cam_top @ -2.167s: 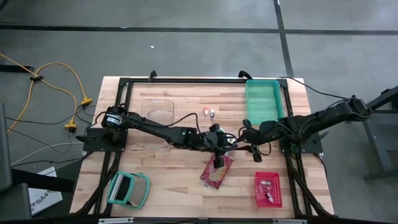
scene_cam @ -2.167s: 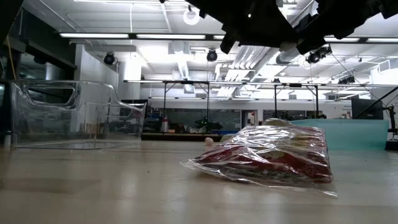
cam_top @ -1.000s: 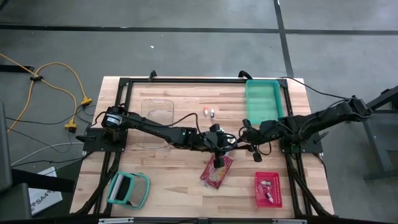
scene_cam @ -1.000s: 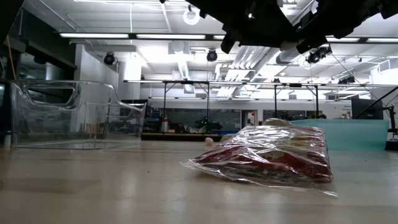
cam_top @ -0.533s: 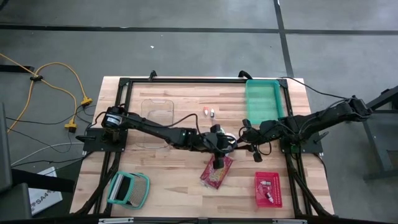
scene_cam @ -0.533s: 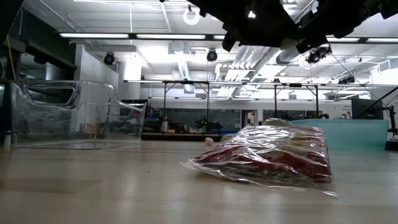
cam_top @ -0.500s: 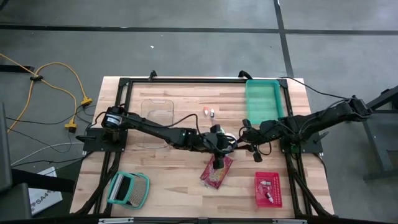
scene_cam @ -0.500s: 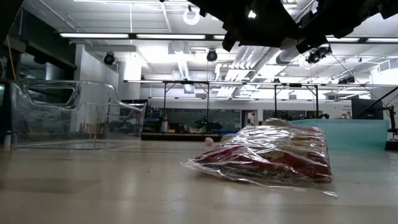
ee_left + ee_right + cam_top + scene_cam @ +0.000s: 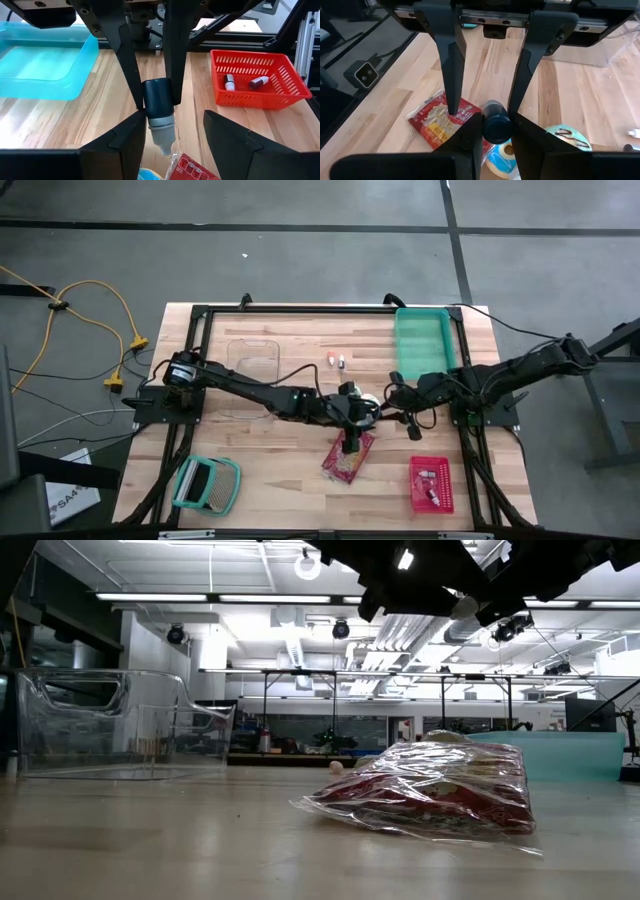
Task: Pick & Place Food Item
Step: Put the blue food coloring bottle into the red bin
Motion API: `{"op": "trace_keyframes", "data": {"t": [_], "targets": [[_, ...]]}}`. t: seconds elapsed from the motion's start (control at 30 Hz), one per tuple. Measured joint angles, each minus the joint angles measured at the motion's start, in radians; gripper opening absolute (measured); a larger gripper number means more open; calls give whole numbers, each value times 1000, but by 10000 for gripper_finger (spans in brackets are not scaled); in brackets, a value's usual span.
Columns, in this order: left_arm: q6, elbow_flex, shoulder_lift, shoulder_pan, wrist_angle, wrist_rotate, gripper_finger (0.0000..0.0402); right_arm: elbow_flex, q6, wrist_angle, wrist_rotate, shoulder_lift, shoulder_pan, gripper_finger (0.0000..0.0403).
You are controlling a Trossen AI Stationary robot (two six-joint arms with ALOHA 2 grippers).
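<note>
A dark blue bottle [image 9: 158, 97] with a grey cap [image 9: 161, 127] hangs in mid-air between my two grippers, above the middle of the table. My right gripper [image 9: 496, 119] is shut on it. My left gripper [image 9: 175, 117] faces it and is open, one finger on each side of the cap end. I cannot tell if a finger still grazes it. A red snack bag [image 9: 348, 458] lies flat on the table just nearer than the grippers, also seen in the low view as the snack bag [image 9: 430, 790]. A blue-frosted doughnut [image 9: 504, 151] lies on the table under the bottle. My right gripper pinches the bottle's dark body [image 9: 495, 129] between its two fingers. It comes from the table's right side, slanting a little down. The bottle lies along the fingers, and its grey cap end [image 9: 161, 131] sticks out past them toward my left gripper. It hangs clear of the table.
A red basket [image 9: 432, 485] with small bottles stands near the front right. A teal bin [image 9: 422, 340] is at the far right and a clear container [image 9: 250, 365] at the far left. A teal and white object [image 9: 205, 483] lies at the front left.
My left gripper has opened. In the low view the dark parts overhead have drawn apart, and a ceiling light now shows through a gap that was covered a second ago. Both arms have kept their places, and the snack bag lies as before.
</note>
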Motion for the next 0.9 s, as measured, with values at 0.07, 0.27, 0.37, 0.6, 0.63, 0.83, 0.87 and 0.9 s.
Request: {"op": "trace_keyframes", "data": {"t": [0.07, 0.27, 0.37, 0.6, 0.63, 0.83, 0.87, 0.9], "targets": [[0, 0, 0, 1, 5, -11, 194, 0, 12, -9, -16, 0, 5, 78], [0, 0, -1, 3, 3, -13, 195, 0, 23, -41, 10, 1, 34, 78], [0, 0, -1, 3, 2, -13, 195, 0, 45, -75, 37, 1, 47, 78], [0, 0, -1, 2, 1, -9, 195, 0, 49, -89, 47, 1, 60, 78], [0, 0, -1, 2, 1, -9, 195, 0, 49, -89, 47, 1, 60, 78], [0, 0, -1, 2, 0, -9, 195, 0, 48, -90, 49, 1, 60, 78], [0, 0, -1, 2, -1, -9, 195, 0, 48, -92, 49, 1, 60, 78], [0, 0, -1, 2, -1, -8, 195, 0, 48, -99, 49, 0, 60, 78]]}}
